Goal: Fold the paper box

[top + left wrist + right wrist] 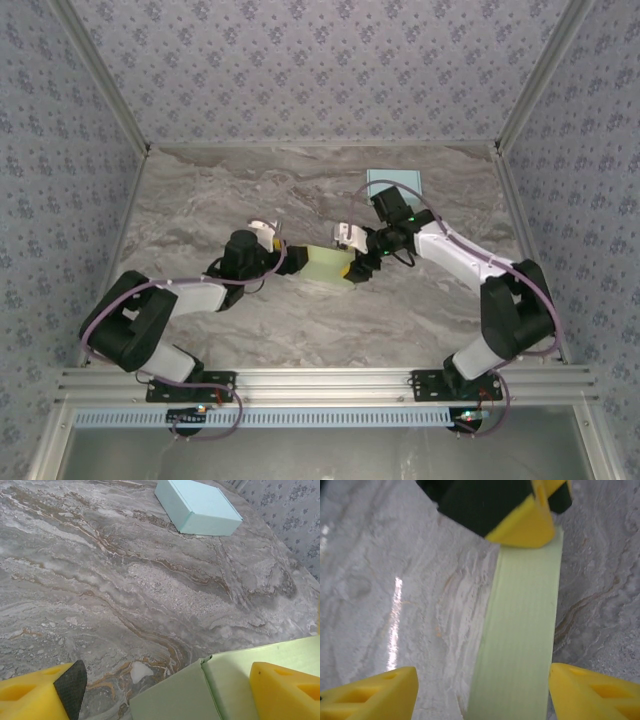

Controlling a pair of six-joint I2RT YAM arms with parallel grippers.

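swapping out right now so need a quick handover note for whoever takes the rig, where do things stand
Left gripper: open, one finger at the green paper box, the other over bare table; no grip.
Right gripper: open, its fingers either side of a green panel of the same box, nothing clamped.
Things: the green paper box lies mid-table between both arms. A closed light blue box sits apart near the far edge.
Done: a folded corner seam shows on the green box; how far it is closed I cannot tell.
Left: probably regrip and finish the folds.
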